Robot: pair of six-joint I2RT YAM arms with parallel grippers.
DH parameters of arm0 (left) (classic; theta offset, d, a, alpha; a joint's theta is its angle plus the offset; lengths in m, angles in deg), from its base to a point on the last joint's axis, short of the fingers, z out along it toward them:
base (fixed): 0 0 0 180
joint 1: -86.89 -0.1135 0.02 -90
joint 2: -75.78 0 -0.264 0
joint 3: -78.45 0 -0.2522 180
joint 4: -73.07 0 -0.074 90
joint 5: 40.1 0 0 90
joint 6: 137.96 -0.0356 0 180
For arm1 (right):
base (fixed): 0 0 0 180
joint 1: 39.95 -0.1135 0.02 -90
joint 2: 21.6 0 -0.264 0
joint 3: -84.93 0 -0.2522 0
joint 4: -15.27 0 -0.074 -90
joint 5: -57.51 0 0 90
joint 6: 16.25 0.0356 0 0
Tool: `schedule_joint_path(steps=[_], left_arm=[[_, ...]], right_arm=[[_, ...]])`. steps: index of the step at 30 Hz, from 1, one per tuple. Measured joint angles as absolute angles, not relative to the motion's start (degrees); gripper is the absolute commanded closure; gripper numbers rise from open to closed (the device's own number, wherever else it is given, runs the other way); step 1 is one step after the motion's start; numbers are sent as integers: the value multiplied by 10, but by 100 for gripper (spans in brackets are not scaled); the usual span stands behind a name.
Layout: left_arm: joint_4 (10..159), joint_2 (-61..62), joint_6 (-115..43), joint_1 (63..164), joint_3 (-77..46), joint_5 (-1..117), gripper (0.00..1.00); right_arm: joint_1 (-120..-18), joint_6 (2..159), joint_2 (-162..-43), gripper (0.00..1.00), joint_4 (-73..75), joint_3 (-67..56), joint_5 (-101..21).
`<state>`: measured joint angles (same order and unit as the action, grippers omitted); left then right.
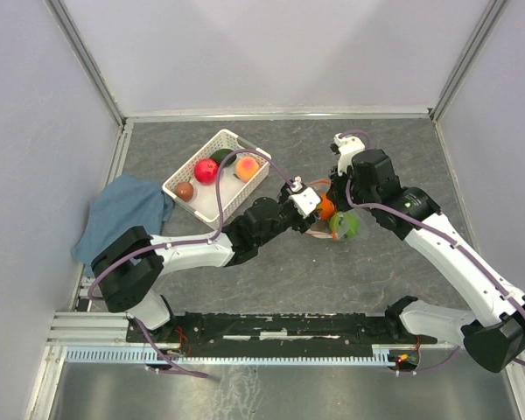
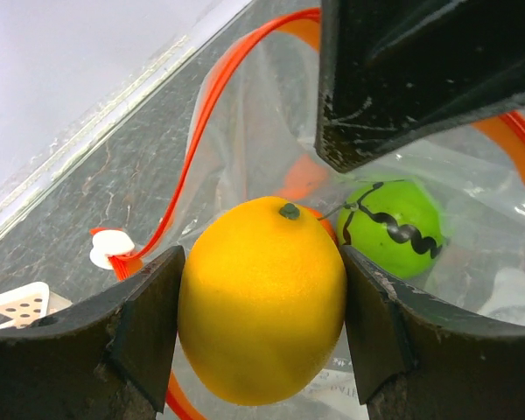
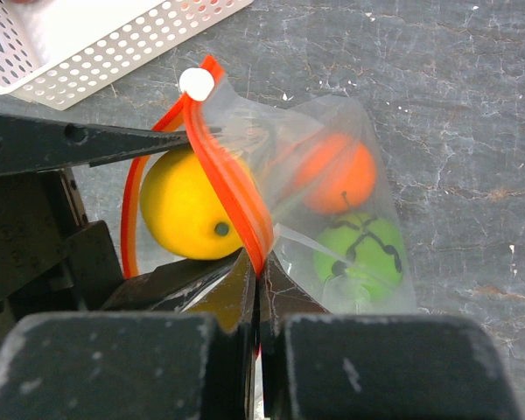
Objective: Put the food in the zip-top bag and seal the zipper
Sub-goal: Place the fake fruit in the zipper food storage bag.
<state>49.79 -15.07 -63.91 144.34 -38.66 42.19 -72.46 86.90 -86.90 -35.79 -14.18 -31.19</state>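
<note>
My left gripper (image 2: 261,324) is shut on the yellow lemon (image 2: 262,302), holding it by its sides at the open mouth of the clear zip-top bag (image 3: 245,122). Inside the bag lie an orange (image 3: 337,175) and a green round fruit (image 3: 359,254). The right gripper (image 3: 259,267) is shut on the red-orange zipper (image 3: 232,188) strip and holds that edge of the mouth up. A white slider (image 3: 196,83) sits at the zipper's end. From above, both grippers meet at the bag (image 1: 332,223) in the middle of the table.
The white lattice basket (image 1: 185,175) at the back left holds a red apple (image 1: 206,171), a peach (image 1: 247,167), a dark green avocado (image 1: 221,156) and a brown piece (image 1: 185,190). A blue cloth (image 1: 122,214) lies left of it.
</note>
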Motion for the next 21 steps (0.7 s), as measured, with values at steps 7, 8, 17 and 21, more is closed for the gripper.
schedule_joint_path(steps=[7, 8, 17, 21], left_arm=[[478, -174, -638, 1443, -373, 393, 44], [476, -174, -635, 1443, -373, 393, 43], [477, -173, -594, 1443, -371, 405, 21], [485, -165, -578, 1442, -371, 421, 17]], right_arm=[[-725, 883, -869, 99, -353, -150, -341], [-725, 885, -869, 99, -352, -150, -342], [-725, 889, -869, 99, -349, -151, -346], [-725, 889, -869, 99, -349, -151, -339]])
